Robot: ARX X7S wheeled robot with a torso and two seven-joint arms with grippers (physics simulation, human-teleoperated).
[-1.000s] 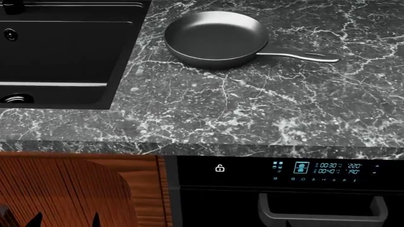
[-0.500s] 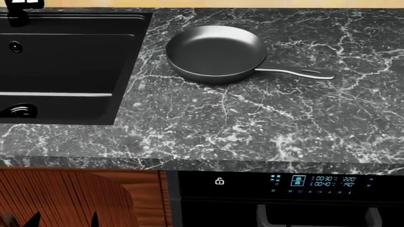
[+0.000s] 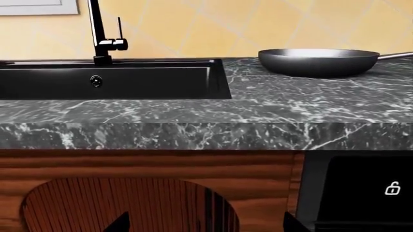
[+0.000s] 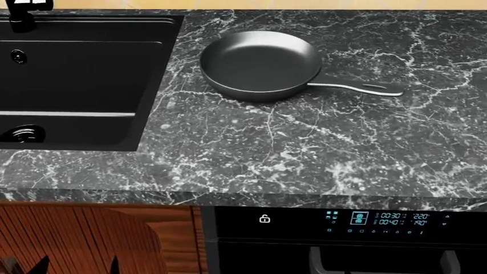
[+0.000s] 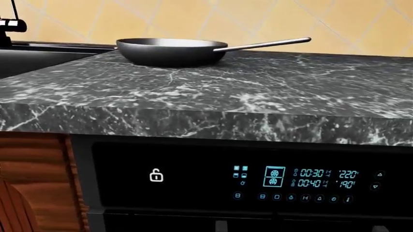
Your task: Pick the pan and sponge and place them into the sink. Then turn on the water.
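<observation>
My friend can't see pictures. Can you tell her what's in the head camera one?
A dark pan sits on the marble counter, handle pointing right, beside an empty black sink. An oven panel glows below.

Even, shadowless light is filling these sharp renders — nothing is blurring or warping at the edges. The pan (image 4: pixel 260 64) is showing soft sheen inside; the sink (image 4: pixel 76 85) is staying near-black, its rim catching pale highlights.
</observation>
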